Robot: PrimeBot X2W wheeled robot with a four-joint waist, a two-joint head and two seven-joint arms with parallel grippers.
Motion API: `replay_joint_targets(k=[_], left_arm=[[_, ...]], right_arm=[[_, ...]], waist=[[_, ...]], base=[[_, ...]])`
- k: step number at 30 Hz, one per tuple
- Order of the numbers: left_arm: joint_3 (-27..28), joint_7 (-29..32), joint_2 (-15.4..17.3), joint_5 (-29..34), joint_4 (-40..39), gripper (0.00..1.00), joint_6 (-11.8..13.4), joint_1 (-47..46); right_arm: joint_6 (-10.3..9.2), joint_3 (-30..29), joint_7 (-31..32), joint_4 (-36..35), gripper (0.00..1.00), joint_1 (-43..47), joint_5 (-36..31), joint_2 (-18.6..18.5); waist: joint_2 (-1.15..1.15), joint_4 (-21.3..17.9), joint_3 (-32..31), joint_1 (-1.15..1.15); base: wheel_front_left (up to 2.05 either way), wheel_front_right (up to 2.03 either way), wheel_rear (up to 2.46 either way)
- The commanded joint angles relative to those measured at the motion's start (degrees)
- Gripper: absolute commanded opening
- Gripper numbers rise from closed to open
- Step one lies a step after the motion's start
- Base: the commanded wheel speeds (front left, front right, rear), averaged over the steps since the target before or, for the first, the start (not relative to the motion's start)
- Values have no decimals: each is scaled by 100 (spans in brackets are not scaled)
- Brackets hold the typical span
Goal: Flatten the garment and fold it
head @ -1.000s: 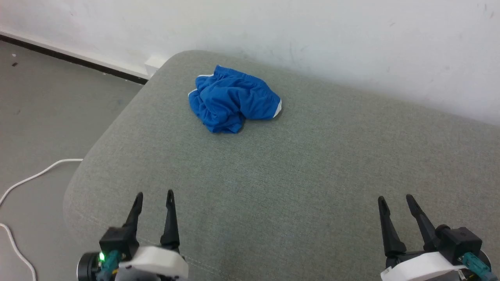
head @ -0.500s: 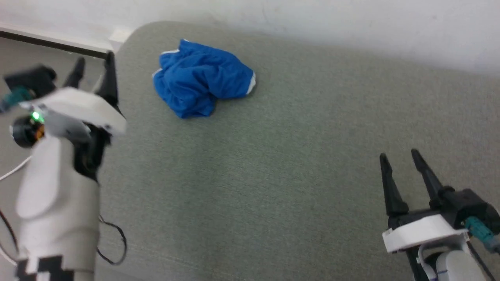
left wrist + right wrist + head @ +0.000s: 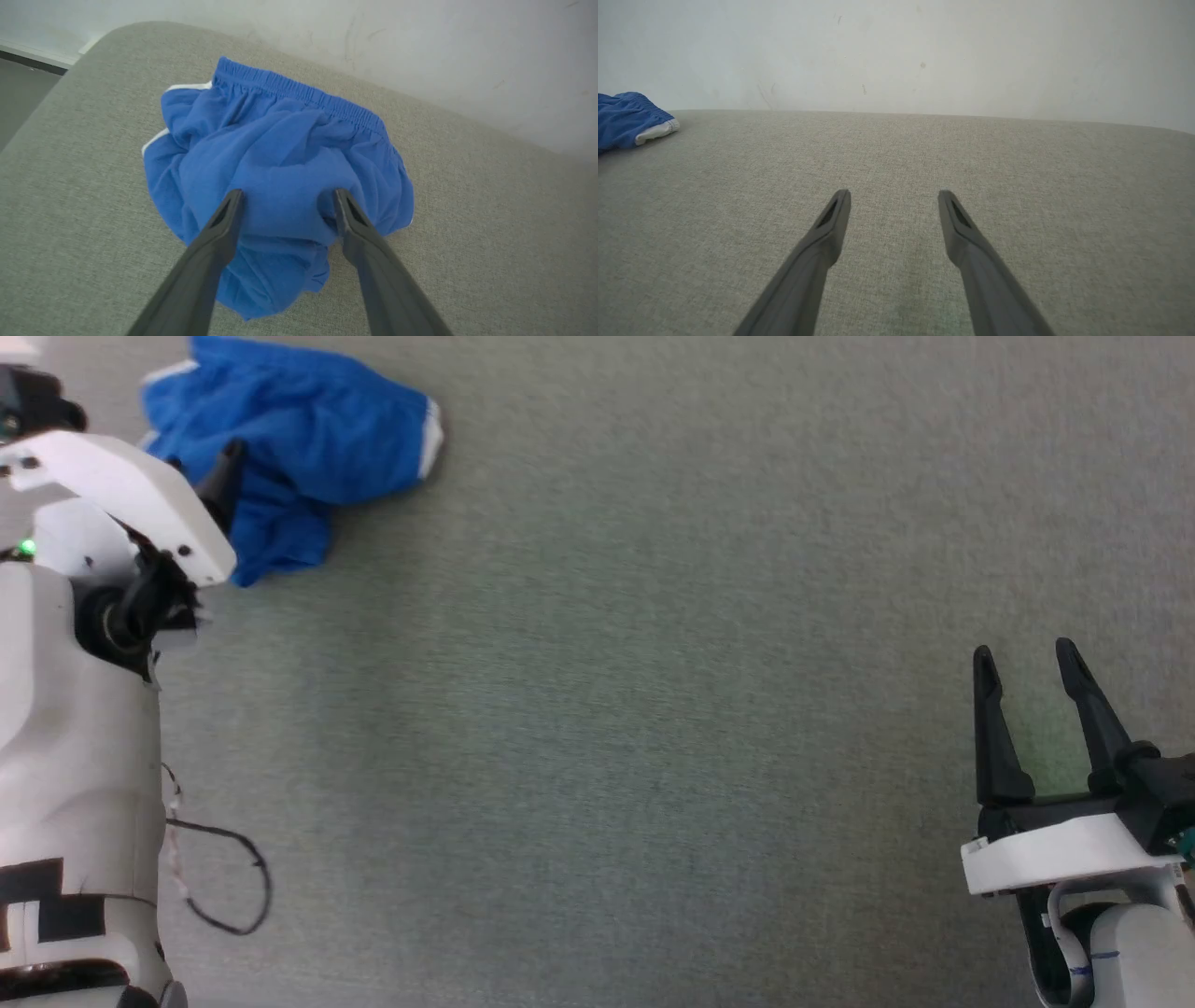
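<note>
Left wrist view shows the garment (image 3: 280,154) crumpled on the grey cushion (image 3: 70,210); nothing flattened or folded yet; left jaws spread, empty, poised over it; right jaws spread, well apart.

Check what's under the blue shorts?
The shorts lie crumpled on the grey upholstered cushion, which shows all around them. Whatever sits beneath the bunched folds is covered, so nothing more can be told.

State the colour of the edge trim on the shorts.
White trim; clearest in the right wrist view.
</note>
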Motion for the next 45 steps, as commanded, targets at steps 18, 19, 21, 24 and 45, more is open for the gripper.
replay_joint_targets(k=[18, 19, 21, 24, 45], left_arm=[[-355, -471, 36, 229, -160, 0, 93, 166], [-386, -671, 66, 279, -243, 0, 64, 100], [-466, -1056, 135, 386, -454, 0, 8, -82], [-698, -1362, 143, 425, -736, 0, -89, -399], [-5161, -254, -843, -1241, -1586, 0, -160, 1126]], right_arm=[[-5, 137, -62, 126, 100, -163, 19, 11], [-5, 165, -72, 170, 100, -153, 40, 11], [-5, 220, -94, 253, 100, -137, 87, 11], [-5, 305, -131, 410, 100, -100, 194, 11], [-5, 305, -235, 924, 100, 375, 638, 11]], waist=[[0, -208, 200, -2], [0, -200, 95, -2], [0, -206, -94, -2], [0, -257, -445, -2], [0, -595, -1679, -2]], base=[[0, 0, 0], [0, 0, 0], [0, 0, 0], [0, 0, 0], [0, 0, 0]])
